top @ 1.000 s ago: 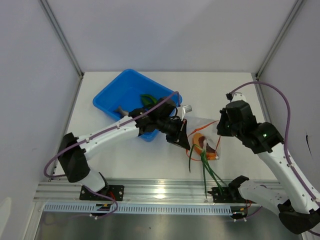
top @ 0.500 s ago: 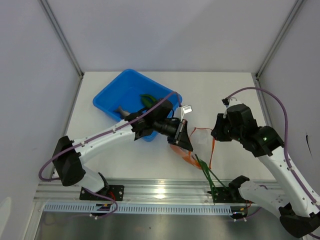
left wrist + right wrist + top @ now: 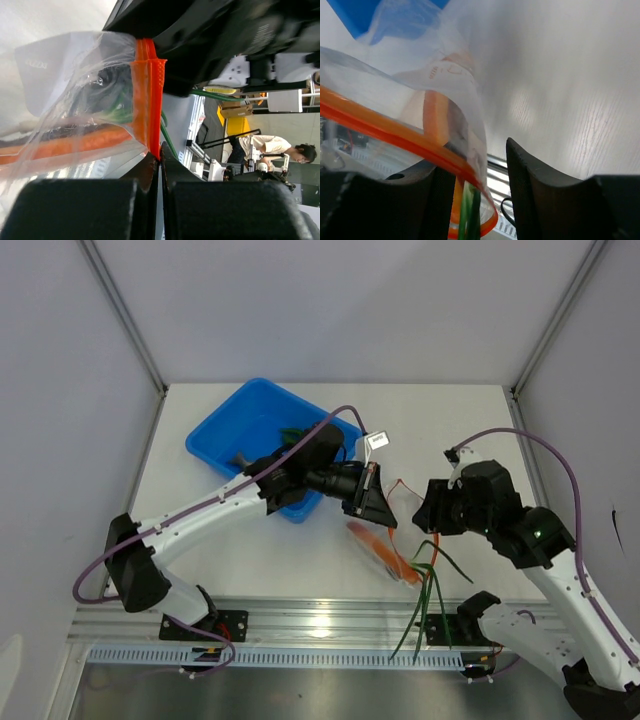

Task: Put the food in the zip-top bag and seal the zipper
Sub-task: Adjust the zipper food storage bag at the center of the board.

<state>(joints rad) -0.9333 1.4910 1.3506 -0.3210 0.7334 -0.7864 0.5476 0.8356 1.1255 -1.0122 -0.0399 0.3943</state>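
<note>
My left gripper (image 3: 374,502) is shut on one end of the orange-red zipper (image 3: 149,100), and the clear zip-top bag (image 3: 75,95) hangs from it above the table. The bag (image 3: 383,548) sags down and right toward my right gripper (image 3: 428,514). That gripper (image 3: 475,170) is open; the zipper (image 3: 395,134) and the bag's rim lie loosely between its fingers, against the left finger (image 3: 432,200). The green onion (image 3: 432,585) sticks out of the bag (image 3: 420,65) and trails toward the front rail; its stems (image 3: 470,212) show below the rim. An orange piece (image 3: 436,117) sits inside.
The blue tray (image 3: 225,425) stands at the back left, partly under my left arm, with green pods (image 3: 293,434) and a grey piece (image 3: 240,457) in it. A metal rail (image 3: 300,620) runs along the near edge. White walls close in the back and both sides.
My right gripper has opened and let go of the bag's mouth. The bag swung down from the left gripper, which rose and moved right. The green onion slid out toward the rail.
</note>
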